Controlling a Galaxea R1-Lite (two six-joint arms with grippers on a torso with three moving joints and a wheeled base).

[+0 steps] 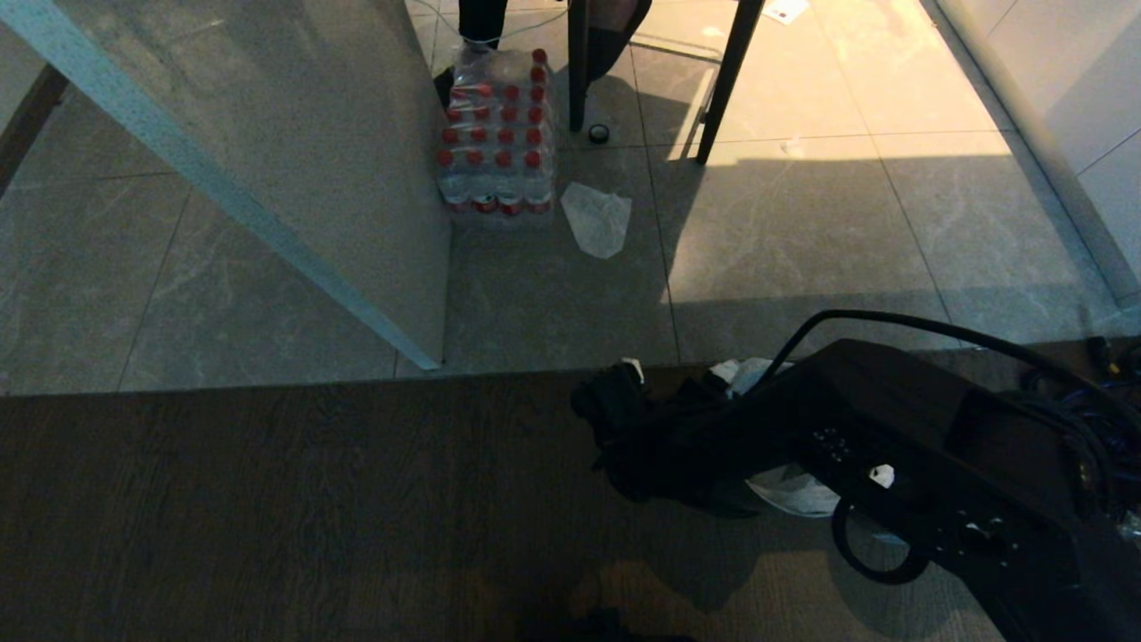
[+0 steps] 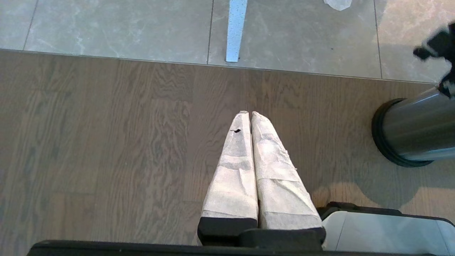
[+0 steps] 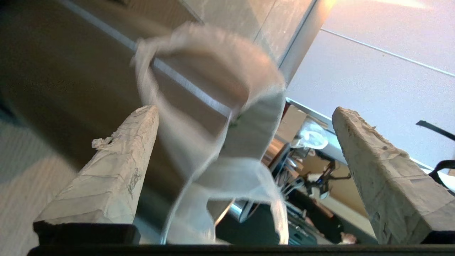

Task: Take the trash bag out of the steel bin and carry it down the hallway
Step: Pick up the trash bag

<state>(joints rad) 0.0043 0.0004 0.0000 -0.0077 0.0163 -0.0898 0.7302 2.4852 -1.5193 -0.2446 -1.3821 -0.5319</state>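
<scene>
Right gripper (image 3: 245,117) wide open, trash bag (image 3: 213,142) handle between (seemingly untouched).

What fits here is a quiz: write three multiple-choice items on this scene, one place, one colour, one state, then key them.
1. The steel bin stands on: A the wood floor; B tiles; C a table.
2. The packed bottles have caps that are: A blue; B red; C green.
3. The right gripper is: A shut; B open, the trash bag looping between its fingers; C out of view.
A, wood grain lies under its base; B, red tops show through the wrap; B, the fingers stand apart with the loop between.
</scene>
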